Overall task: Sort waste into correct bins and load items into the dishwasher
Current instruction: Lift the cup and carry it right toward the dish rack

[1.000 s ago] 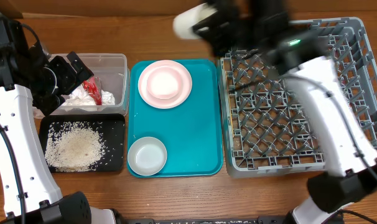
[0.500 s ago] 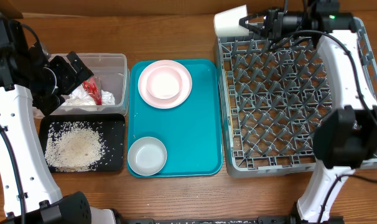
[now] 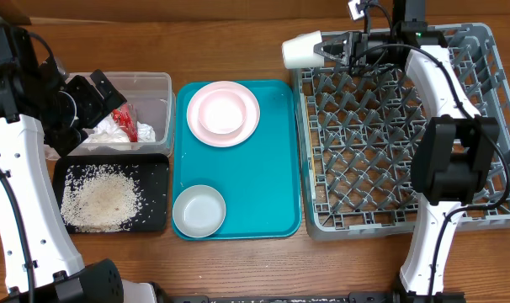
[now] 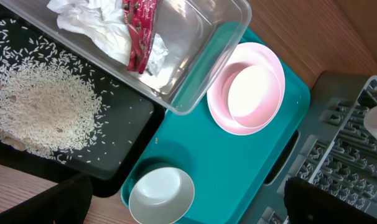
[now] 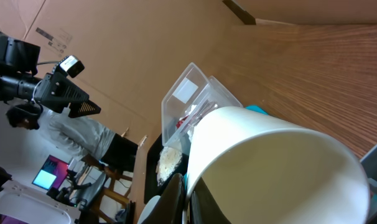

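Note:
My right gripper (image 3: 328,48) is shut on the rim of the white cup (image 3: 300,50), which lies on its side just off the back left corner of the grey dishwasher rack (image 3: 364,223). In the right wrist view the cup (image 5: 269,168) fills the lower right of the frame, its rim pinched between my fingers (image 5: 170,202). The pink plate (image 3: 250,114) holds a white bowl (image 3: 222,111) on the teal tray (image 3: 263,177); a second bowl (image 3: 199,210) sits at the tray's front. My left gripper (image 3: 91,97) hangs open over the clear tub (image 3: 154,77), which holds the napkin (image 4: 95,28) and red wrapper (image 4: 139,31). Rice (image 3: 99,200) covers the black tray (image 3: 156,215).
The tub and black tray stand one behind the other left of the teal tray, and the rack stands right of it. My right arm (image 3: 444,93) stretches over the rack's right half. Bare wooden table (image 3: 230,42) runs along the back.
The right arm has swung back and settled, and the cup has come to rest lower beside the rack's back left corner. The left arm has not moved.

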{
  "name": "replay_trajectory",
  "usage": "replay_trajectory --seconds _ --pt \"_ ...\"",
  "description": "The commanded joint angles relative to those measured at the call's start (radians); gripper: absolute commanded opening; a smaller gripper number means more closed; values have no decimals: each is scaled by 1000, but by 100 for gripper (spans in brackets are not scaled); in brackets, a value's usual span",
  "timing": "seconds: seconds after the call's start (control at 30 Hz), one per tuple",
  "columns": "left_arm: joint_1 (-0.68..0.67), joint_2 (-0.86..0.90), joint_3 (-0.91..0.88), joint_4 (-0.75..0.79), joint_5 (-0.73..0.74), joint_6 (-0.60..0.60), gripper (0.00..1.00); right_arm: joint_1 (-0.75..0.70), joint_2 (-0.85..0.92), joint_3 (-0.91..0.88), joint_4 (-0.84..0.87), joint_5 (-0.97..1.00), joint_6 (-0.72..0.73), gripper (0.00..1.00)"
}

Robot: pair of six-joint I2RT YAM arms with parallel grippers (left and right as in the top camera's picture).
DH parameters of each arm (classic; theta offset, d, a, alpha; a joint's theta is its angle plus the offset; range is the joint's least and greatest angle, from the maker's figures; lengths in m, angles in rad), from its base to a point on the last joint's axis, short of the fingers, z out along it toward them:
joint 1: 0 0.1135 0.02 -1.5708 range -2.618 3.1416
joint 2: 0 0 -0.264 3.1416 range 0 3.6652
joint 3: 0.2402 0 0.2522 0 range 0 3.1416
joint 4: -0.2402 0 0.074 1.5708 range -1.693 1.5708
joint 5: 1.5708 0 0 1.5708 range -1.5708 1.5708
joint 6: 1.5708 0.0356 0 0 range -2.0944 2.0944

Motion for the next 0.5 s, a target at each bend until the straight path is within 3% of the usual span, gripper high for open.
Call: replay_trajectory --seconds 0.0,0.47 --pt "4 -1 13 2 7 18 100 2 2 -5 -2 -19 -3 4" --pt "4 -1 13 2 7 18 100 2 3 -47 -54 107 -8 4"
